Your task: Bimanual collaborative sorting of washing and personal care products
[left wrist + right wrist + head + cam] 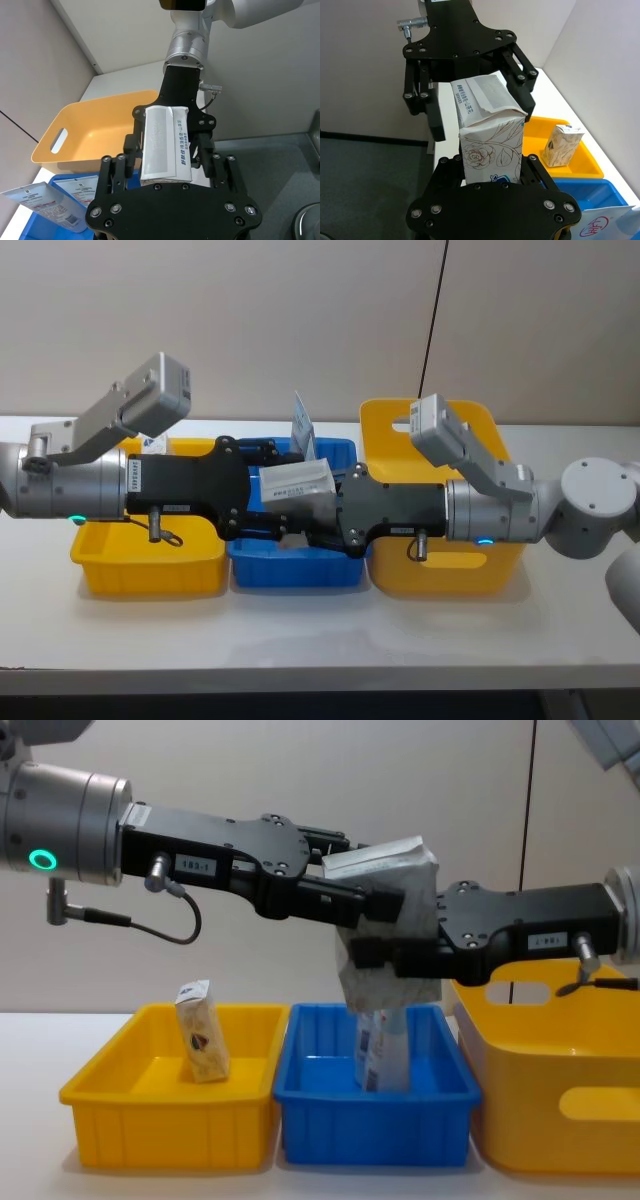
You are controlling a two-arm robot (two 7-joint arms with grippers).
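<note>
The step in hand looks like a hand-over in mid-air. A white block-shaped pack with a rose print (pixel 490 145) hangs directly above the blue bin (pixel 375 1101), with a tool at each end. The left tool (pixel 380 906) reaches in from the blue bin's left and has its fingers spread open around the pack's upper part. The right tool (pixel 492 166) comes from the blue bin's right and has its fingers pressed against both flanks of the lower part. The right tool now clamps the pack, while the left one is letting go. The next move probably calls for the left tool to draw straight back, clear of the pack, before the other carries it off sideways. If both pull at once, the soft wrapper could crumple or tear. The receiving tool also needs a firm hold during the release, or the pack will drop into the blue bin. Inside the blue bin stand tall pale-blue-and-white pouches (pixel 383 1055) with red print, leaning a little. The yellow bin (pixel 165 1096) touching the blue bin's left side holds one small cream pack (pixel 200 1030), upright and slightly tilted. The large yellow basket (pixel 560 1060) just right of the blue bin shows a bare floor where the left wrist view looks in. All three containers sit on the white tabletop (pixel 300 640).
</note>
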